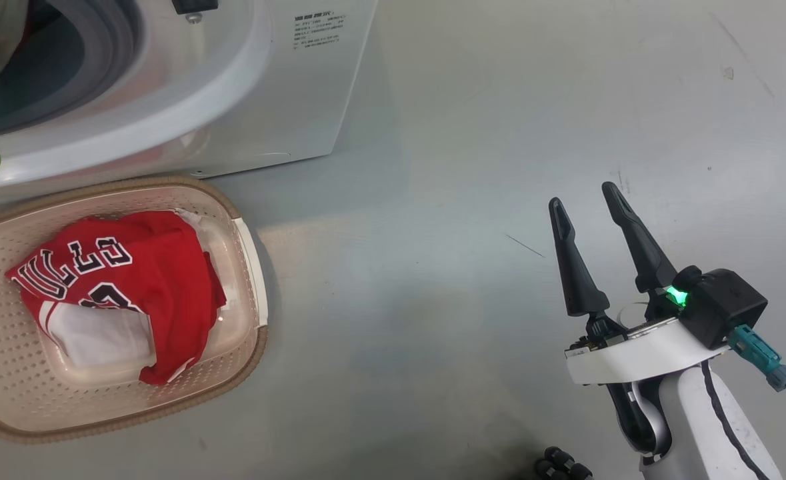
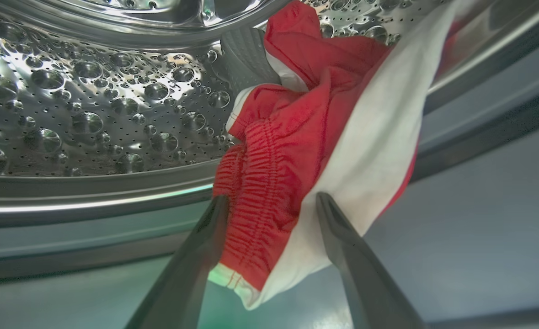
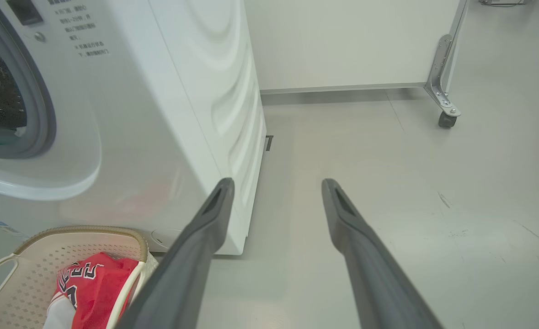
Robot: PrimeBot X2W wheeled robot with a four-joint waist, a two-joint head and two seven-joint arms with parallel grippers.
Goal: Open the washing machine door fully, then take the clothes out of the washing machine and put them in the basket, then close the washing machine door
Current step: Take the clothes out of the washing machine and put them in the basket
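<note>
Red shorts (image 2: 296, 151) lie at the drum's (image 2: 91, 114) mouth between my left gripper's (image 2: 271, 197) wide-spread fingers (image 2: 196, 256), unclamped; a red jersey (image 1: 159, 267) sits in the basket (image 1: 166, 182); my right gripper (image 1: 583, 195) hangs open, empty.

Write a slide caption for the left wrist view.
Left jaws open, a red-and-white garment between them, at the drum mouth.
</note>
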